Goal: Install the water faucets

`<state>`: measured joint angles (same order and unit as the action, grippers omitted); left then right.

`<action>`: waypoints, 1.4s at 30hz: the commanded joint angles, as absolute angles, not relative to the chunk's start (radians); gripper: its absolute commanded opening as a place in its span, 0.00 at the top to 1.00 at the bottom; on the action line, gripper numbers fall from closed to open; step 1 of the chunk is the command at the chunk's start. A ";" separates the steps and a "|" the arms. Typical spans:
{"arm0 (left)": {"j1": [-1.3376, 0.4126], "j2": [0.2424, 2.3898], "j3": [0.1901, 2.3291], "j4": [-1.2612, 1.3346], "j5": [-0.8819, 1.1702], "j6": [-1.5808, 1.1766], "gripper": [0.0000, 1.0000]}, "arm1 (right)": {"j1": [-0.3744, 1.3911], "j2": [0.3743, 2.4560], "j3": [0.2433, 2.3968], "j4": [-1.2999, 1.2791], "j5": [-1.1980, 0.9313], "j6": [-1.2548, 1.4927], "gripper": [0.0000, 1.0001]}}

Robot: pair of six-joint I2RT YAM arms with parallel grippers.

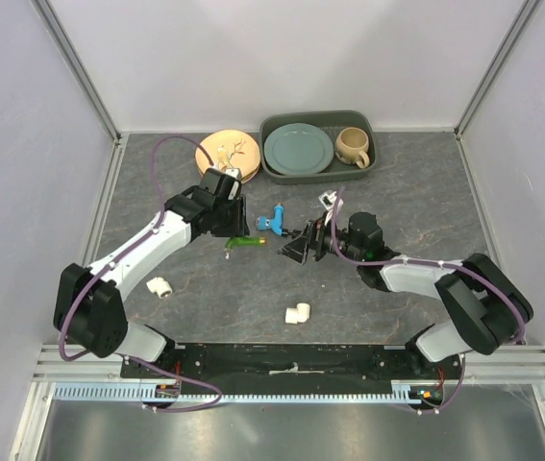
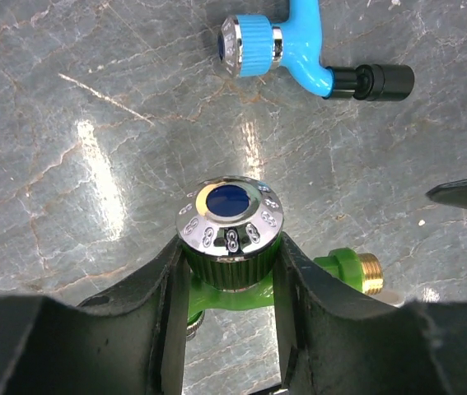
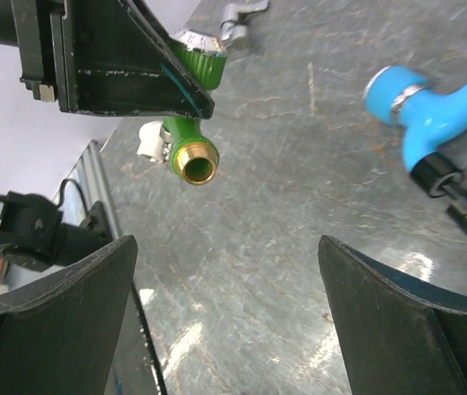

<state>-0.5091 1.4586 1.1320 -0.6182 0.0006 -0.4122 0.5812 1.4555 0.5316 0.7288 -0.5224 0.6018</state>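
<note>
My left gripper is shut on the chrome-capped knob of the green faucet. In the left wrist view the gripper holds the knob between both fingers, and the faucet points its brass threaded end right. The light blue faucet with a black end lies on the table just beyond; it also shows in the left wrist view. My right gripper is open and empty, facing the green faucet's brass end from the right. In the right wrist view that gripper has the blue faucet at its right.
Two white elbow fittings lie nearer the arms, one at the left and one in the middle. A small grey piece lies by the left arm. A wooden plate and a grey bin holding a plate and mug stand at the back.
</note>
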 commanded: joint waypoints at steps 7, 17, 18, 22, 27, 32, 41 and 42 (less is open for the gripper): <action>-0.543 1.344 1.077 -0.552 -0.038 -0.469 0.92 | 0.640 1.623 0.545 1.087 -0.661 0.775 0.02; -0.621 1.338 1.072 -0.549 -0.086 -0.460 0.92 | 0.686 1.716 0.552 1.255 -0.680 0.848 0.02; -0.626 1.338 1.072 -0.549 -0.090 -0.460 0.92 | 0.687 1.723 0.554 1.259 -0.680 0.851 0.02; -0.650 1.339 1.072 -0.549 -0.112 -0.460 0.92 | 0.690 1.739 0.554 1.278 -0.677 0.861 0.08; -0.692 1.344 1.074 -0.549 -0.140 -0.448 0.92 | 0.692 1.747 0.554 1.282 -0.666 0.861 0.20; -0.724 1.342 1.074 -0.552 -0.192 -0.439 0.92 | 0.693 1.756 0.554 1.298 -0.667 0.868 0.37; -0.732 1.332 1.078 -0.557 -0.224 -0.436 0.92 | 0.701 1.766 0.560 1.319 -0.692 0.880 0.65; -0.732 1.327 1.077 -0.557 -0.225 -0.434 0.91 | 0.700 1.766 0.560 1.321 -0.693 0.884 0.70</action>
